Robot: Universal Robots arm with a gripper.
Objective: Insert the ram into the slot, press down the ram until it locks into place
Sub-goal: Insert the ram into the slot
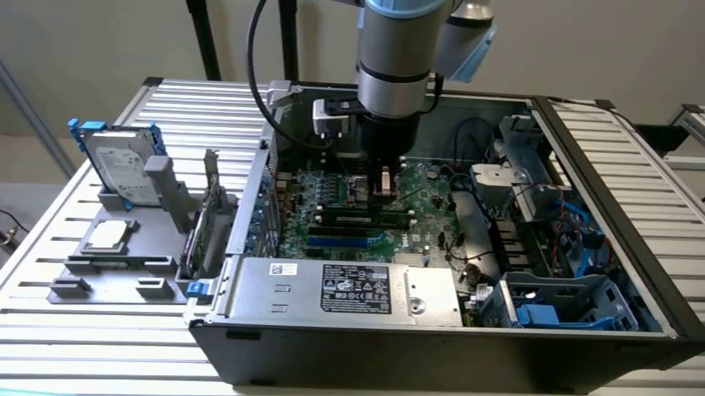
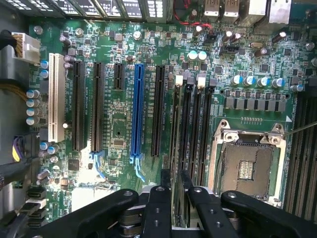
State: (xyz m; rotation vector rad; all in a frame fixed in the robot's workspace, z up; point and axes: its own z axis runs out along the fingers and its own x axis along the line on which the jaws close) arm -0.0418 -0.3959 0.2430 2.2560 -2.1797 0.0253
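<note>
Setup: open black desktop computer case (image 1: 441,351) lying on a ribbed aluminium slat table (image 1: 66,346); green motherboard (image 1: 330,194) exposed inside.

Arm: grey Universal Robots arm (image 1: 399,49) comes straight down into the case – its black gripper (image 1: 384,186) sits low over the middle of the board.

Ram: long, thin green memory stick with a row of black chips (image 1: 355,217) stands on edge in the long narrow black plastic slot (image 1: 366,224), level along its length, just in front of the gripper in the exterior view.

Jaws: in the wrist view the gripper (image 2: 176,174) has its two black fingers (image 2: 166,179) apart, a clear gap between them – nothing clamped.

Wrist view, neighbours: bank of parallel black memory sockets (image 2: 194,129) runs away from the fingertips; square silver processor socket (image 2: 247,166) just beside that bank; long blue expansion socket (image 2: 137,111) and a white one (image 2: 56,96) further off, well apart from the fingers.

Case, front: silver power-supply box with a black label (image 1: 342,285) near the case's front edge.

Table, exterior view's left: grey fixture block (image 1: 111,272) carrying an upright hard drive (image 1: 119,169) and a square silver chip (image 1: 107,236).
</note>
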